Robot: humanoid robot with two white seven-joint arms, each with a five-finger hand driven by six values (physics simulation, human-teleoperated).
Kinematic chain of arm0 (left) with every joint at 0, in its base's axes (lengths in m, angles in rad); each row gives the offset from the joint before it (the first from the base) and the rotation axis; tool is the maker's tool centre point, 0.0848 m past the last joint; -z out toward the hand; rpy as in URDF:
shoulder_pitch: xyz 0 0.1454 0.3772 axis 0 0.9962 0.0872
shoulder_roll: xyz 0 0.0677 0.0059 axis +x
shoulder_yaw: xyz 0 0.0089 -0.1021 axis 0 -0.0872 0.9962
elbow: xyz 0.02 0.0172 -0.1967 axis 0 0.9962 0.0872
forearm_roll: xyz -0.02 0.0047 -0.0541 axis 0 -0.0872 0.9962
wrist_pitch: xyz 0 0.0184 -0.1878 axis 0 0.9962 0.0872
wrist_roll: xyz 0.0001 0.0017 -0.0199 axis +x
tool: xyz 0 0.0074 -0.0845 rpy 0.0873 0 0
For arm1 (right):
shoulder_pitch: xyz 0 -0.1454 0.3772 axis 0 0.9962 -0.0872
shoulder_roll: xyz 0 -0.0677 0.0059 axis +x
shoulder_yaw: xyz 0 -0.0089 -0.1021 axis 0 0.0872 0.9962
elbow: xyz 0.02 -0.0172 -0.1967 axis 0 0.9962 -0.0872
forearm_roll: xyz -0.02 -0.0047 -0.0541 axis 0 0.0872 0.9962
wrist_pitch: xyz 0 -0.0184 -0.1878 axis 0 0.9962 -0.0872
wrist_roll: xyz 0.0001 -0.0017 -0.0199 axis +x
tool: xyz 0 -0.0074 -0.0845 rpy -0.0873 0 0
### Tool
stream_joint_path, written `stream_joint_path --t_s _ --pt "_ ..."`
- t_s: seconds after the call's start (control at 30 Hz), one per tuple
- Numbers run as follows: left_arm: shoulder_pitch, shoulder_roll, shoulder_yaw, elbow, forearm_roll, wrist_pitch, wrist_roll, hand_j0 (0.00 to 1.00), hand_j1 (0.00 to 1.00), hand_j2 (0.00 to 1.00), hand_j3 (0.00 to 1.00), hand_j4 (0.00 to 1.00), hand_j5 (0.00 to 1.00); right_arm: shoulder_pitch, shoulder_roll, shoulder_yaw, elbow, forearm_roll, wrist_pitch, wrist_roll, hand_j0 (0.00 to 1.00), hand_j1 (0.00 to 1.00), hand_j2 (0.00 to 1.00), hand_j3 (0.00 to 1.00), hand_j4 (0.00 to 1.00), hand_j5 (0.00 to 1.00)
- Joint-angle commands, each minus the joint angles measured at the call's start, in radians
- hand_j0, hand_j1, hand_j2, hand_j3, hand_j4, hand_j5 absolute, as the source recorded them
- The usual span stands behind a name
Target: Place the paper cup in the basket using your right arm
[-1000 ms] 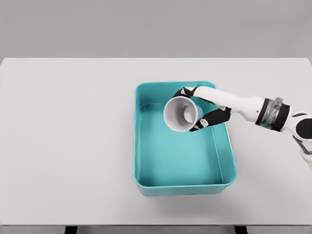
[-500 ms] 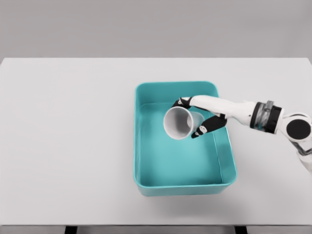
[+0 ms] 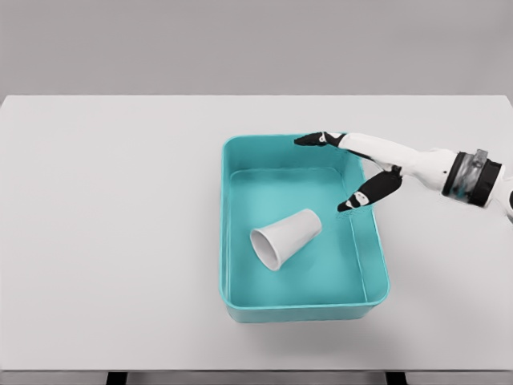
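Cup [image 3: 285,237] on its side in basket [image 3: 240,144], mouth toward near-left corner. My right hand [image 3: 365,170] open, empty, over far-right corner.

The right hand [image 3: 353,168] reaches in from the frame's right edge, which cuts its arm off just past the wrist band, so elbow and shoulder go unseen. Below and left of the hand, the paper cup [image 3: 285,237] lies on its side in the basket [image 3: 370,241], its base turned away and its underside hidden. The basket's near wall conceals part of the floor behind it. The tabletop [image 3: 112,233] runs off both sides, its legs barely showing at the bottom edge.
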Motion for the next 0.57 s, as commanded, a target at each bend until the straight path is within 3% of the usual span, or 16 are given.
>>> stream_joint_path --t_s 0.0,0.1,0.2,0.53 --pt "0.0 0.0 0.0 0.0 0.0 0.0 0.0 1.0 1.0 1.0 1.0 1.0 1.0 0.0 -0.012 -0.11 0.0 -0.119 -0.002 0.0 1.0 1.0 1.0 1.0 1.0 1.0" --pt "0.0 0.0 0.0 0.0 0.0 0.0 0.0 1.0 1.0 1.0 1.0 1.0 1.0 0.166 -0.012 -0.309 0.0 -0.191 -0.003 0.0 1.0 1.0 1.0 1.0 1.0 1.0" --pt "0.0 0.0 0.0 0.0 0.0 0.0 0.0 1.0 1.0 1.0 1.0 1.0 1.0 0.282 -0.031 -0.406 0.0 -0.196 -0.006 0.0 1.0 1.0 1.0 1.0 1.0 1.0" --pt "0.0 0.0 0.0 0.0 0.0 0.0 0.0 1.0 1.0 1.0 1.0 1.0 1.0 0.285 -0.036 -0.398 0.0 -0.194 -0.006 0.0 1.0 1.0 1.0 1.0 1.0 1.0"
